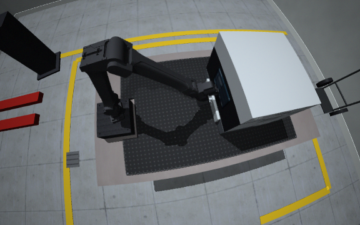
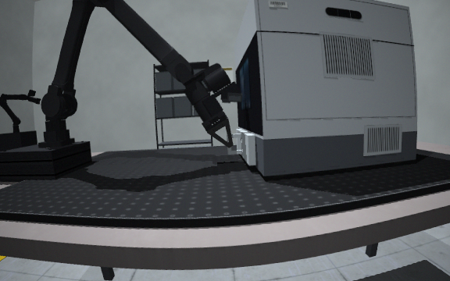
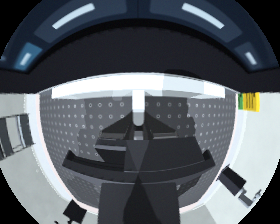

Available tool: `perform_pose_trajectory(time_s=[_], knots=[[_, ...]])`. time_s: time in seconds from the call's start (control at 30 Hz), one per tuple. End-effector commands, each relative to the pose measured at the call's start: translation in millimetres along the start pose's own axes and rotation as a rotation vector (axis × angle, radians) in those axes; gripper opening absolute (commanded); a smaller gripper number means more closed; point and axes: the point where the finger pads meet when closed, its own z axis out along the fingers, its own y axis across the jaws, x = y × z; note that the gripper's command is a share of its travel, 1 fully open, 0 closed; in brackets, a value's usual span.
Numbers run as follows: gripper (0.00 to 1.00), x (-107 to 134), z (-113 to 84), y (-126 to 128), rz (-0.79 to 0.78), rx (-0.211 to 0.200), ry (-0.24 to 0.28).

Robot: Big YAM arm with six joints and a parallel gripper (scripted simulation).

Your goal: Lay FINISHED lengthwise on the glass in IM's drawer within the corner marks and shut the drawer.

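The gel imager IM (image 1: 261, 72) (image 2: 326, 97) is a big white and grey box standing upright at the right of the black mat. Its white drawer front (image 1: 216, 114) (image 2: 249, 150) (image 3: 84, 91) sits close against the dark front face, low down. My gripper (image 1: 212, 99) (image 2: 230, 144) (image 3: 138, 113) points down at that drawer front. In the wrist view its fingers are shut on a thin white upright bar, the drawer handle (image 3: 138, 104). The cassette FINISHED and the drawer glass are hidden inside IM.
The arm's base (image 1: 115, 122) (image 2: 41, 158) stands at the left of the perforated mat (image 1: 167, 140) (image 2: 209, 195). A second small arm (image 2: 14, 105) and a shelf rack (image 2: 178, 113) stand behind. A hand truck (image 1: 349, 90) is off the table to the right.
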Motion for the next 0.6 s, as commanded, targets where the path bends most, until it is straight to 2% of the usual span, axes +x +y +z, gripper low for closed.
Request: perform_pose_trajectory(time_s=[0.0, 0.07, 0.1, 0.57], knots=[[0.08, -18.4, -4.1, -0.3, 0.0, 0.0, -0.035], [0.08, -18.4, -4.1, -0.3, 0.0, 0.0, -0.035], [0.26, -18.4, -4.1, -0.3, 0.0, 0.0, -0.035], [0.26, -18.4, -4.1, -0.3, 0.0, 0.0, -0.035]])
